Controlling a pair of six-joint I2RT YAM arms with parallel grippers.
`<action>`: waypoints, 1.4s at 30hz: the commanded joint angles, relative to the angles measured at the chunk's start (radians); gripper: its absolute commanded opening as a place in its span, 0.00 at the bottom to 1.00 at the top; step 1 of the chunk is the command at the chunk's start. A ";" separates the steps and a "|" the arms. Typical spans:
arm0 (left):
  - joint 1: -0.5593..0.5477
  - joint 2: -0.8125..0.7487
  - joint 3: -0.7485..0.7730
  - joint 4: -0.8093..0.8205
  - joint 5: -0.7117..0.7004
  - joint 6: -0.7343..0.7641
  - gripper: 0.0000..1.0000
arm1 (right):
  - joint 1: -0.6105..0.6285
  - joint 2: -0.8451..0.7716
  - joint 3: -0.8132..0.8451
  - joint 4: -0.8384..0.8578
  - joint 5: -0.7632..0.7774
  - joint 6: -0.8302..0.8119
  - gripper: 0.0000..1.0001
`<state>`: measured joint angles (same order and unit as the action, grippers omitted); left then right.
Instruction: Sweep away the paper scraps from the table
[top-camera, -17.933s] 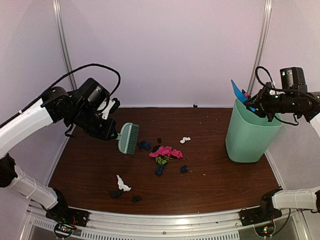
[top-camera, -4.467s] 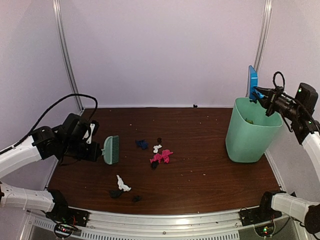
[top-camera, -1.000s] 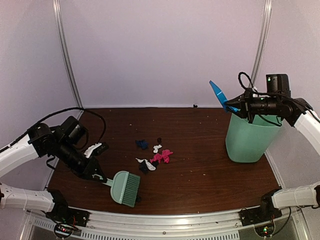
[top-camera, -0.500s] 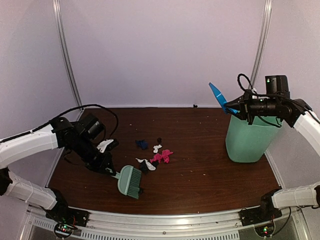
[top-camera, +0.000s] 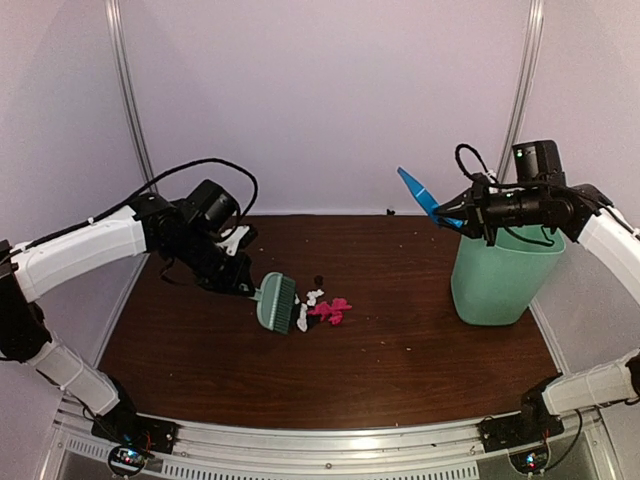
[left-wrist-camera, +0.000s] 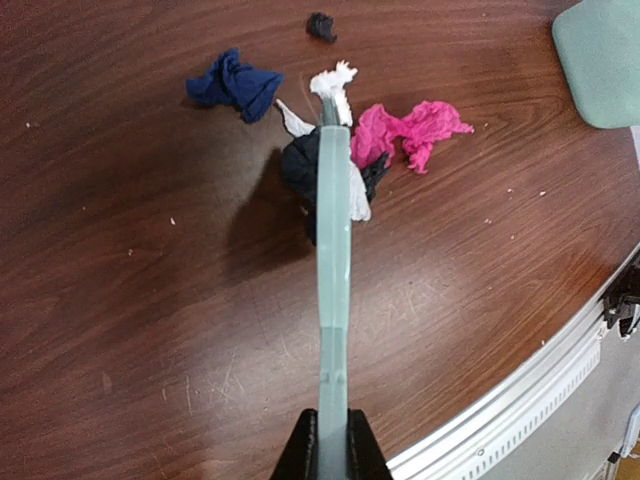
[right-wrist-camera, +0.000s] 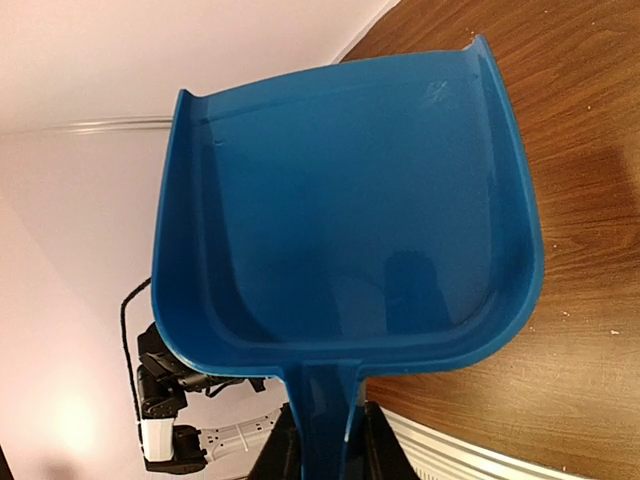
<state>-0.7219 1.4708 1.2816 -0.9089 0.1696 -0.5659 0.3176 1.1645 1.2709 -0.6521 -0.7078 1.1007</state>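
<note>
The left pincer (top-camera: 244, 289) is closed tight on the handle of the brush (top-camera: 277, 302), which it holds over the middle of the counter (top-camera: 420, 350). The brush head sits at the left edge of the scraps (top-camera: 322, 308), touching them. So the scraps lie just right of this pincer, a brush-length out from its tips.

In the left wrist view, the left pincer (left-wrist-camera: 330, 455) shows only as two dark fingertips (left-wrist-camera: 302, 452) cut off by the bottom edge. The brush (left-wrist-camera: 333, 290) runs away from it edge-on, so its bristles cannot be made out. The scraps (left-wrist-camera: 410, 130) cluster at its far end. A blue wad lies to the left and a white one at the tip. A pink one lies to the right, and a small black one farther off. A black wad is partly hidden behind the brush head. The rail (left-wrist-camera: 520, 400) crosses the lower right corner, and a corner of the bin (left-wrist-camera: 600, 60) is cut off at the upper right.

From above, the dark wads are hard to tell from the brown counter.

The right pincer (top-camera: 470, 212) is clamped on the handle of the dustpan (top-camera: 418, 192) and holds it in the air beside the bin (top-camera: 500, 280), well apart from the scraps. In the right wrist view, the dustpan (right-wrist-camera: 350, 220) hides most of the counter (right-wrist-camera: 560, 150). The pincer's fingers (right-wrist-camera: 275, 455) are cropped at the bottom.
</note>
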 joint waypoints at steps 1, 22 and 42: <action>-0.004 -0.051 0.103 -0.047 -0.030 0.022 0.00 | 0.069 0.034 0.097 -0.080 0.032 -0.108 0.00; 0.012 0.066 0.331 -0.313 -0.280 0.067 0.00 | 0.428 0.269 0.152 -0.358 0.457 -0.755 0.00; 0.012 0.243 0.372 -0.320 -0.306 0.094 0.00 | 0.476 0.496 0.003 -0.347 0.539 -1.068 0.00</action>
<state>-0.7189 1.6875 1.6161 -1.2335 -0.1299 -0.4950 0.7715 1.6230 1.2774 -0.9993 -0.2001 0.1345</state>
